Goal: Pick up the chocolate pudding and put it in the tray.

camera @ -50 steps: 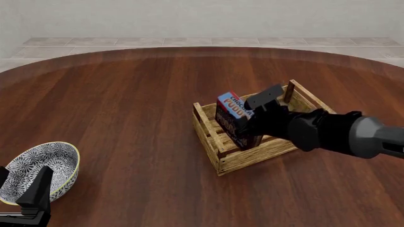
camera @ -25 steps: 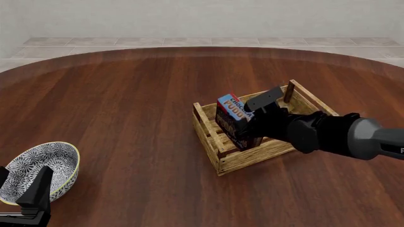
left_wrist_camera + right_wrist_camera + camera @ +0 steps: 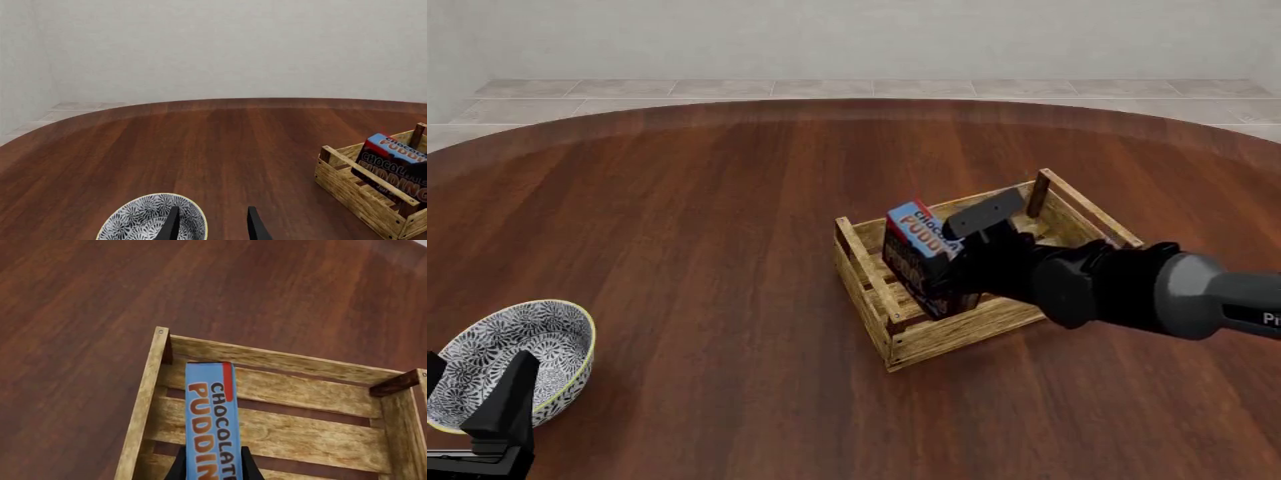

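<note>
The chocolate pudding [image 3: 916,250] is a blue-topped carton with a dark brown front, standing upright on its edge inside the tray [image 3: 964,336], against the near-left part. My right gripper [image 3: 958,256] is shut on it from the right; the right wrist view shows the pudding [image 3: 212,420] between both fingers [image 3: 176,471] over the tray's slats [image 3: 267,360]. My left gripper [image 3: 478,412] is open at the front-left corner, with nothing between its fingers [image 3: 255,227]. From there the tray [image 3: 357,192] and pudding [image 3: 393,162] show far to the right.
A round blue-white patterned bowl [image 3: 507,358] sits on the brown wooden table just beyond the left gripper, also seen as the bowl [image 3: 150,220] in the left wrist view. The table's curved far edge [image 3: 854,108] meets a tiled floor and wall.
The right arm has sunk a little, bringing the pudding slightly lower into the tray. The left arm and bowl have not moved.
</note>
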You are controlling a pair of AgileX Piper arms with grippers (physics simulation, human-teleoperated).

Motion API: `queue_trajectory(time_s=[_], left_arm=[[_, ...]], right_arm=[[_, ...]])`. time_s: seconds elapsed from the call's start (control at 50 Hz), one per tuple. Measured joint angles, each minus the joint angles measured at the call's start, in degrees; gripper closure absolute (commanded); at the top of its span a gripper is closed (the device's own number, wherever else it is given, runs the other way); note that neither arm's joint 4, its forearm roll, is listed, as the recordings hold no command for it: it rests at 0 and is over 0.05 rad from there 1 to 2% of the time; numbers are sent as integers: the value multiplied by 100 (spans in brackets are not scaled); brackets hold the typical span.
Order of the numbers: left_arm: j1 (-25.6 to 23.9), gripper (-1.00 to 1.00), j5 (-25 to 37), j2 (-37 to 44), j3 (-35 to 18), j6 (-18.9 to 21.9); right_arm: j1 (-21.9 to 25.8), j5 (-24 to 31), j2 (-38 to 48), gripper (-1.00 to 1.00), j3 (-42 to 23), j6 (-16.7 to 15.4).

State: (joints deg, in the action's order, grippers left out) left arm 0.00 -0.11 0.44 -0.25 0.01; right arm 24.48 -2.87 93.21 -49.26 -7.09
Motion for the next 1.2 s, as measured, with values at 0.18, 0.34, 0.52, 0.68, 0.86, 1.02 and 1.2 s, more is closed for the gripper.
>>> queue_trajectory(time_s=[0.18,0.34,0.52,0.68,0.86,1.02,1.2], left_arm=[[0,-100,0,0,0,0],[0,-100,0,0,0,0],[0,-100,0,0,0,0],[0,-100,0,0,0,0],[0,-100,0,0,0,0],[0,-100,0,0,0,0],[0,-100,0,0,0,0]], right_arm=[[9,-53,19,100,22,31],[18,-99,14,100,47,45],[21,-157,3,100,80,55],[24,-193,-5,100,101,63],[16,-189,38,-100,145,177],[0,-180,112,-100,144,277],[1,-130,138,-100,113,364]])
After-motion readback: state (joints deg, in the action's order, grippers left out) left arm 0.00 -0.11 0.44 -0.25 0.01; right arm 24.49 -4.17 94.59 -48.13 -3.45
